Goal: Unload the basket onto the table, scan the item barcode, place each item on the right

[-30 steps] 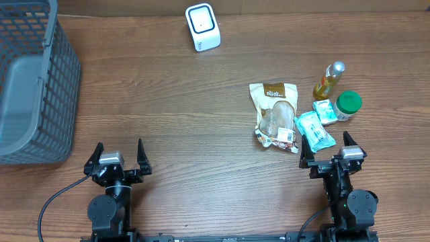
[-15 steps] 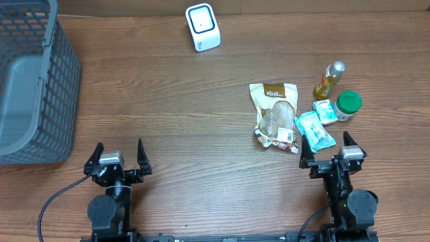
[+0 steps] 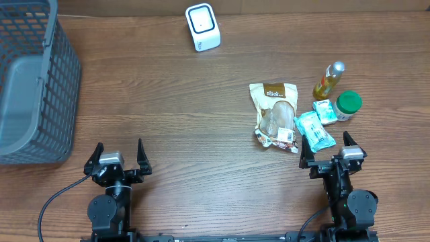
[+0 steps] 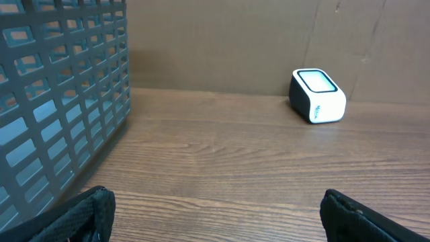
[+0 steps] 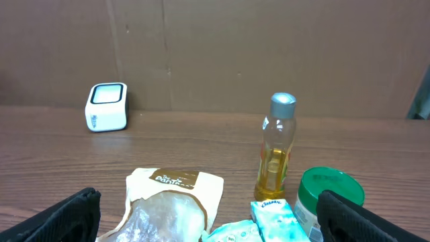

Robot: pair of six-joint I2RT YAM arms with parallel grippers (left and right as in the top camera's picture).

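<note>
1. Wooden table (image 3: pixel 201 114), cardboard wall (image 4: pixel 222 40) behind.
2. Snack bag (image 3: pixel 274 113) lies right of centre; its tan label perhaps reads "The Pantry", clear below.
3. Left gripper (image 3: pixel 119 146) and right gripper (image 3: pixel 324 143) gape wide, empty.

Grey mesh basket (image 3: pixel 64 94) sits at the left edge of the brown wooden worktop (image 3: pixel 188 134), cardboard wall (image 4: pixel 215 47) behind.

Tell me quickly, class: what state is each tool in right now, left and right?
Left tool: open, holding nothing.
Right tool: open, holding nothing.
</note>
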